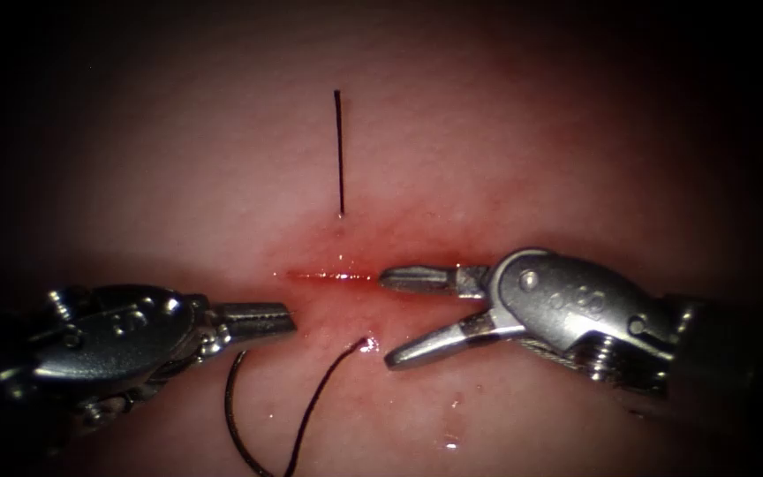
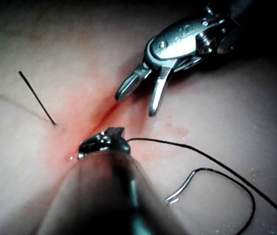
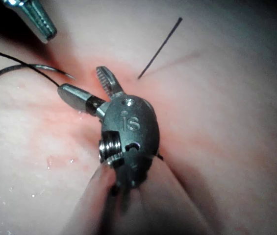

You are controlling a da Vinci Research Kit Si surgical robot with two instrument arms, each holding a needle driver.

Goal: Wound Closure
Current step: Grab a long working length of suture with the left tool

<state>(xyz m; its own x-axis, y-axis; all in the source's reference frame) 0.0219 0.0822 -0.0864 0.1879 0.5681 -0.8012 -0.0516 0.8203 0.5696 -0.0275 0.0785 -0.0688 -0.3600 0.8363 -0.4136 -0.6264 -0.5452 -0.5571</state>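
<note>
A: Progress check, quick. Tissue [image 1: 178,177] has the cut [image 1: 333,276] running sideways at centre, red fluid [image 1: 346,252] around it. Edges not drawn together anywhere I can see, no knot visible.

B: Thread [image 1: 311,411]?

A: One stitch looks placed. A straight cut end of thread [image 1: 338,150] stands out of the tissue on the far side of the cut, and the long strand goes into the tissue on the near side, just below the cut, then loops away toward the needle.

B: Needle [image 2: 185,186]?

A: Lying loose on the tissue surface, near side of the cut, below the left tool. Not in the tissue, nobody holds it. In the right wrist view its point [image 3: 64,73] sits close to the right tool's lower jaw, not between the jaws.

B: Left pincer [image 1: 289,318]?

A: Clenched, tip just left of the thread entry. Can't make out anything between the jaws, so I judge it empty; the thread passes just beside the tip in the left wrist view.

B: Right pincer [image 1: 386,318]?

A: Released, jaws spread wide, upper one at the right end of the cut, lower one beside the thread entry. Holding nothing.

B: So, stage?

A: Early, I'd say. One pass through, nothing tied, whole cut left to close.
</note>
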